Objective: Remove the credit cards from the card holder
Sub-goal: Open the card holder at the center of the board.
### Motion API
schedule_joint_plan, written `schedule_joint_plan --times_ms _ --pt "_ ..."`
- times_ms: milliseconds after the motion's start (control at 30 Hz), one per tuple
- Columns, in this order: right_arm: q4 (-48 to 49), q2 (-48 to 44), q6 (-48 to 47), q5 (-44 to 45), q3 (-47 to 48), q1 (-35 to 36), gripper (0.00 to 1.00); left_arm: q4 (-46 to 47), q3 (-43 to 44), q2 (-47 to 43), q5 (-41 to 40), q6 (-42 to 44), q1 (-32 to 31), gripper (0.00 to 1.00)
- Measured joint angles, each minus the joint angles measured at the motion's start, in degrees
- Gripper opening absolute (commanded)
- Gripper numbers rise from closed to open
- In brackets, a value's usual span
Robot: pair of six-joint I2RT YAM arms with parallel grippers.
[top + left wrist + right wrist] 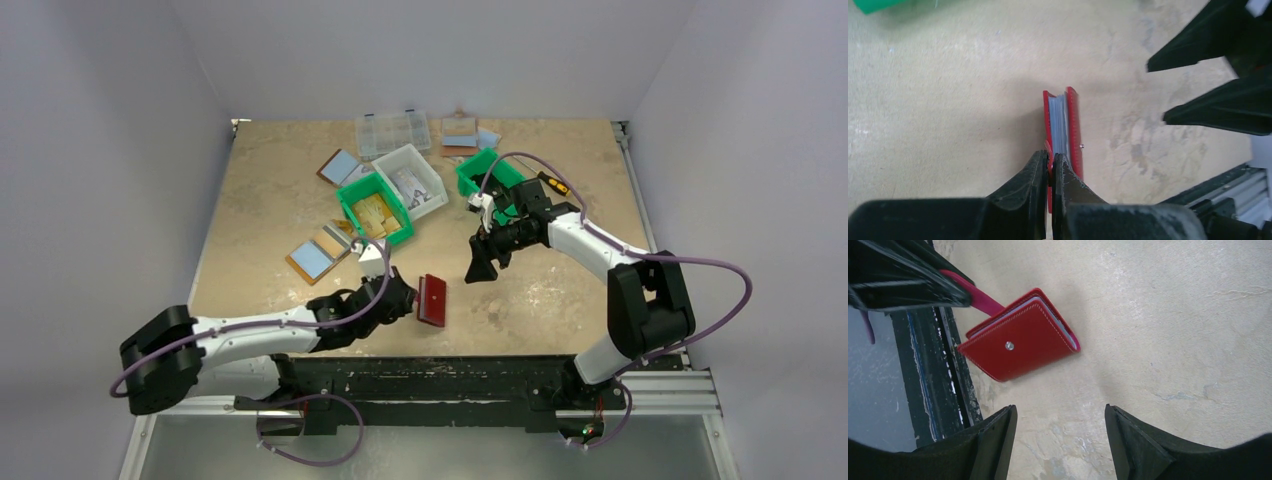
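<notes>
Strap gripped: left pincer (1049, 158), card holder (1020, 352) | right pincer (1060, 409) agape

Soft, even overhead light, a faint shadow beside the card holder (1073, 130), the left pincer (1050, 159) slightly blurred.

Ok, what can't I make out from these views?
Any cards in the card holder: shut red covers hide the inside in right wrist view; left wrist view shows only pale layered edges.
Left gripper contact spot: own fingers cover it.
Left green bin contents: too small, top view.
</notes>
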Motion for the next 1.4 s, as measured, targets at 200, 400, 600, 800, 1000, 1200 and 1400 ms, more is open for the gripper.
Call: schedule_joint_plan --times_ms 200,400,600,800,1000,1200,1400 --pt "-0.48 -0.26 -0.85 0.17 0.17 0.2 0.73 -0.96 3.56 -6.86 -1.07 5.31 0.02 0.0" --pt "-0.9 -0.9 -1.36 0.22 0.26 0.24 0.74 2.01 6.19 -1.68 2.08 7.54 0.11 0.0" --pt "-1.4 -2.45 -1.92 0.2 0.37 0.24 0.74 4.24 6.23 6.05 5.31 7.56 0.11 0.0" --pt "-1.62 -3.26 -2.51 0.11 0.52 0.24 0.74 2.95 5.81 3.82 4.15 6.54 0.5 0.0" --pt "-2.05 -3.26 -2.89 0.04 0.55 0.24 0.74 -4.55 -1.66 -7.91 -2.73 -0.35 0.94 0.0" --pt "-2.38 -3.26 -2.95 -0.04 0.55 0.24 0.74 -17.27 -10.93 -10.27 -6.8 -9.33 2.21 0.29" --pt "-2.62 -3.26 -2.97 -0.04 0.55 0.24 0.74 -29.88 -7.19 -11.8 -10.08 -13.46 2.25 0.47"
